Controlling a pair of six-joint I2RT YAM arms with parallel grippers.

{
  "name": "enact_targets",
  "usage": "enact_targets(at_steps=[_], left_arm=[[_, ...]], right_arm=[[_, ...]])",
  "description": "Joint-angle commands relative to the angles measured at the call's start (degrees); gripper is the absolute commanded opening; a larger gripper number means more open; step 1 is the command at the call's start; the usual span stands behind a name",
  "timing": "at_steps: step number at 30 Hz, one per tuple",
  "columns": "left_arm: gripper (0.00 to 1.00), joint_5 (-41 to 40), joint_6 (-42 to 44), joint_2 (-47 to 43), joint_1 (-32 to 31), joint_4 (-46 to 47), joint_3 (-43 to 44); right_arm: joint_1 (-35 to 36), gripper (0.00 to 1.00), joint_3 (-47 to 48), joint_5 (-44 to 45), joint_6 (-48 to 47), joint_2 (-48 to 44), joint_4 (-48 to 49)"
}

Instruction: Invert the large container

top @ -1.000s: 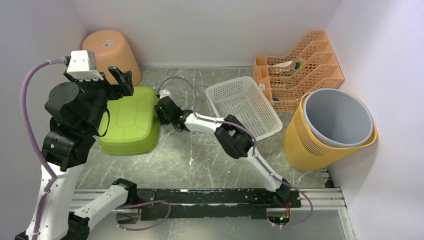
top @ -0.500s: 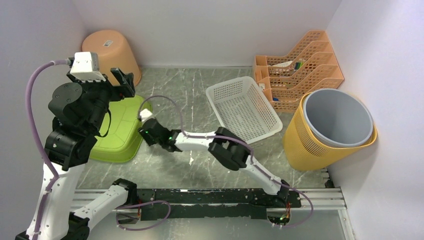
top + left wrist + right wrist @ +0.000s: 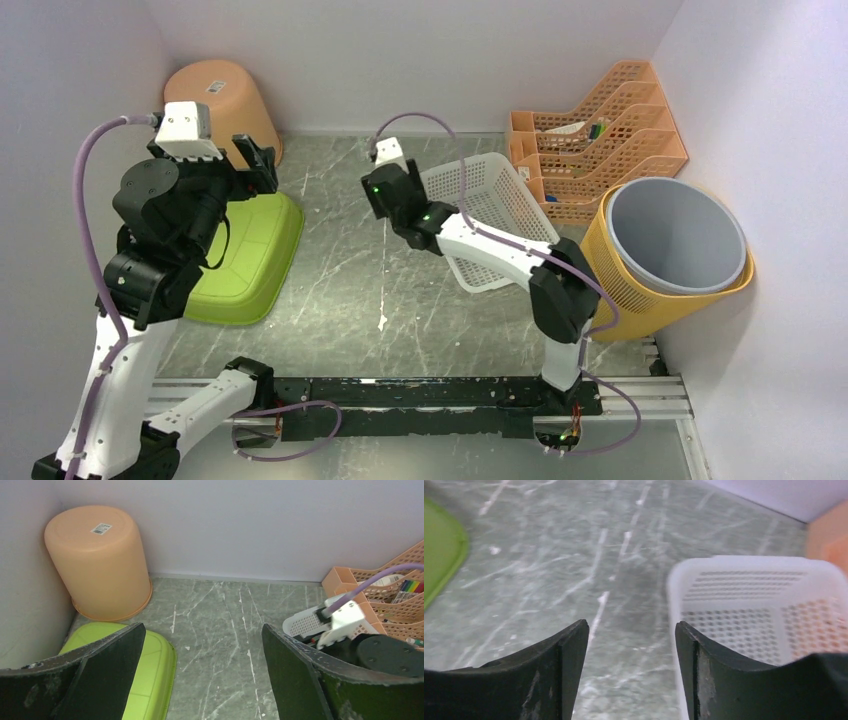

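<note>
- the large green container lies at the left side of the grey marbled counter, close to the left wall and partly hidden under the left arm. a faint grid shows on its upward face, but i cannot tell whether that face is its base or its inside.
- the left end effector hangs over the far edge of the green container. in the left wrist view its jaws are spread wide, with only counter and the container's corner between them, and nothing is gripped.
- the right end effector is above the counter beside the left edge of the white perforated basket. its jaws stand apart and empty, well away from the green container.
- an upside-down orange bucket with a label on its base stands in the far left corner, just behind the green container.
- orange file racks stand at the far right, and in front of them is a yellow mesh basket with a grey bin set inside it.
</note>
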Motion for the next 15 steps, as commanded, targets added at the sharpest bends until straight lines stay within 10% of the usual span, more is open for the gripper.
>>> enact_targets(at_steps=[1,15], left_arm=[[0.99,1.44,-0.41,0.56,-0.05,2.46,-1.37],[0.99,2.12,-0.41,1.2,-0.05,3.84,-3.34]], right_arm=[[-1.63,0.67,0.1,10.28,-2.12,-1.17,-9.92],[-10.91,0.65,-12.2,0.92,4.75,-8.23,-16.9]])
